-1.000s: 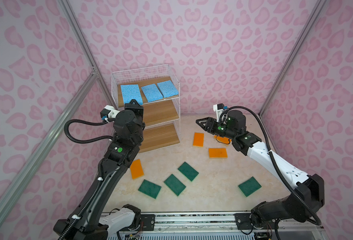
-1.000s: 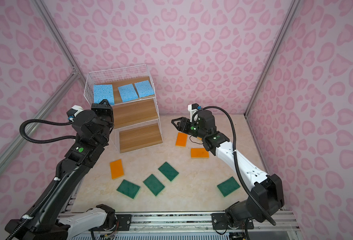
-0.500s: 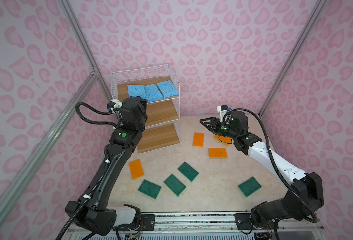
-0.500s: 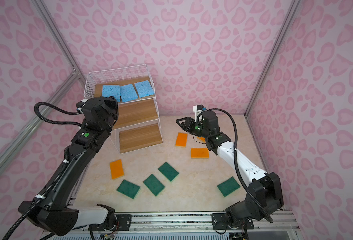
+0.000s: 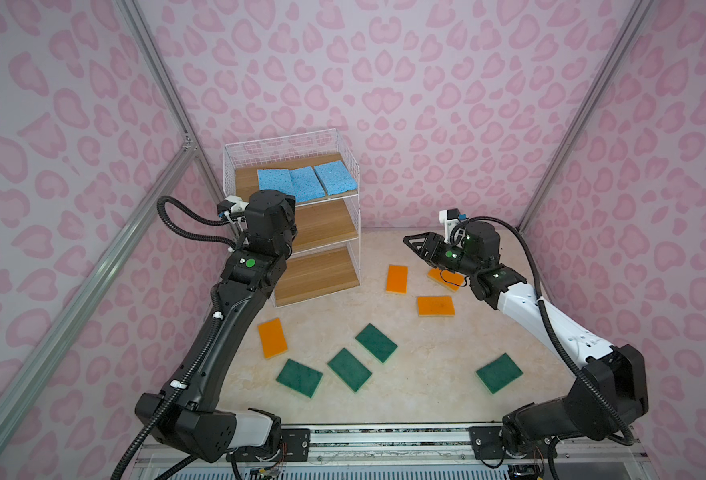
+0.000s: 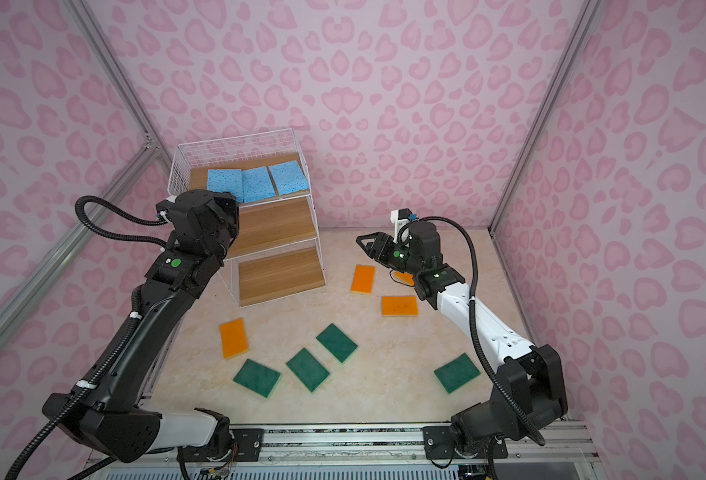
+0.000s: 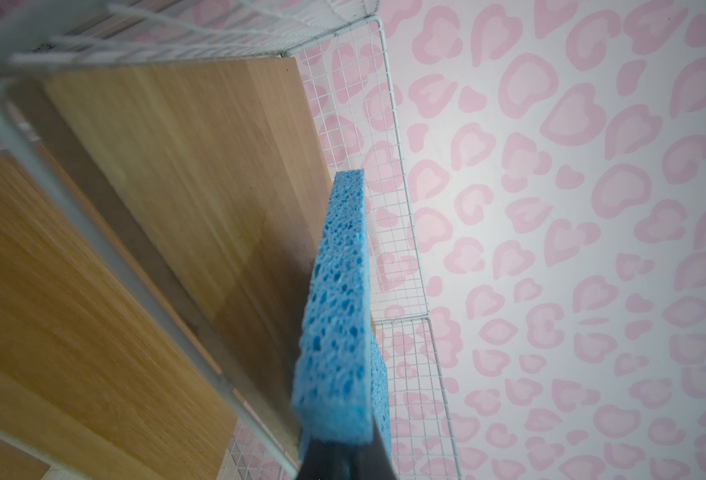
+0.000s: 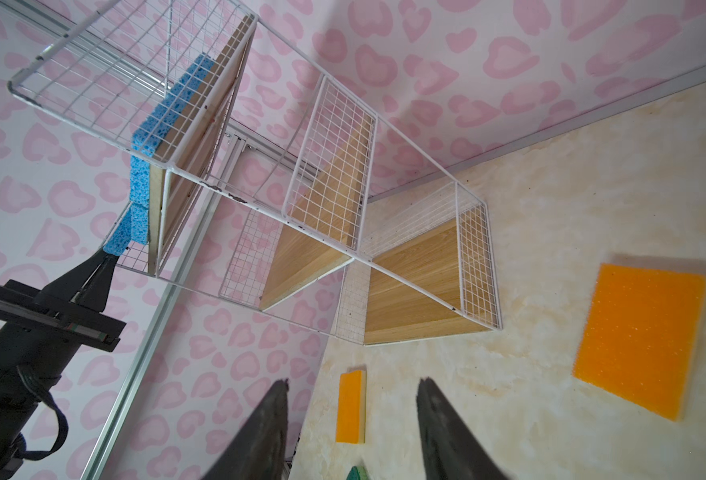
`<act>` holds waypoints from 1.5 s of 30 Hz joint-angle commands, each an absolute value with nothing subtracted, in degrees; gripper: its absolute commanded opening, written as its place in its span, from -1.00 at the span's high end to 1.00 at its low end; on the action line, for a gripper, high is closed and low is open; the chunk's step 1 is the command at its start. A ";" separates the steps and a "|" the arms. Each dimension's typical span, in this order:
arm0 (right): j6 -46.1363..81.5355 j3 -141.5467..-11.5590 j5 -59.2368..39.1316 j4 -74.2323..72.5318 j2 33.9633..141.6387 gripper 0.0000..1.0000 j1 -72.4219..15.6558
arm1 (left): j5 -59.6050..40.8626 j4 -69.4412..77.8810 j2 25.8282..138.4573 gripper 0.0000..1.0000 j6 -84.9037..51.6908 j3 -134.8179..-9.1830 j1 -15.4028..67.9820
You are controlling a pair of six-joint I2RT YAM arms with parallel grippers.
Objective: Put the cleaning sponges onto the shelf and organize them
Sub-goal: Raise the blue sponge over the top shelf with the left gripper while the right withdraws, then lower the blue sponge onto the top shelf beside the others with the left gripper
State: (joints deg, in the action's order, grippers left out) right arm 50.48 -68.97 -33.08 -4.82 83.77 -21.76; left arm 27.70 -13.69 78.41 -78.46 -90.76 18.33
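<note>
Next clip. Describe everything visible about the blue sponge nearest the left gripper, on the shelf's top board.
The leftmost blue sponge is a flat rectangle of light blue, open-pored foam with darker speckles. It is tilted, its near left side raised off the shelf's top wooden board, its long side against the middle blue sponge. The left arm hides part of its near end in both top views. The left gripper, jaws closed, touches its near corner; a pinch cannot be confirmed.
</note>
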 commanded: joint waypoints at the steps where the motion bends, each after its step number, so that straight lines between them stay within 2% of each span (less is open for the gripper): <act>1: 50.71 -68.56 -33.91 -6.86 83.98 -0.03 -21.83 | 29.74 -13.43 76.80 1.00 -77.18 -91.33 18.19; 14: 50.54 -68.52 -33.66 -6.50 83.89 -0.03 -22.48 | 30.57 -14.16 73.52 1.00 -76.37 -88.39 18.19; 26: 49.97 -68.58 -33.49 -5.89 83.93 -0.04 -22.41 | 25.24 -14.66 78.10 1.00 -76.46 -90.74 18.20; 41: 50.19 -68.72 -33.75 -6.23 84.31 -0.04 -22.19 | 23.61 -13.85 78.33 1.00 -75.83 -90.33 17.11; 45: 50.25 -68.66 -33.84 -6.33 84.32 -0.04 -22.29 | 22.53 -12.89 77.80 0.79 -75.66 -89.18 16.70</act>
State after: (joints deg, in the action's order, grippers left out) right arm 50.39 -68.84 -33.10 -4.78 84.05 -22.24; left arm 23.79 -14.79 78.50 -76.31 -89.80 16.88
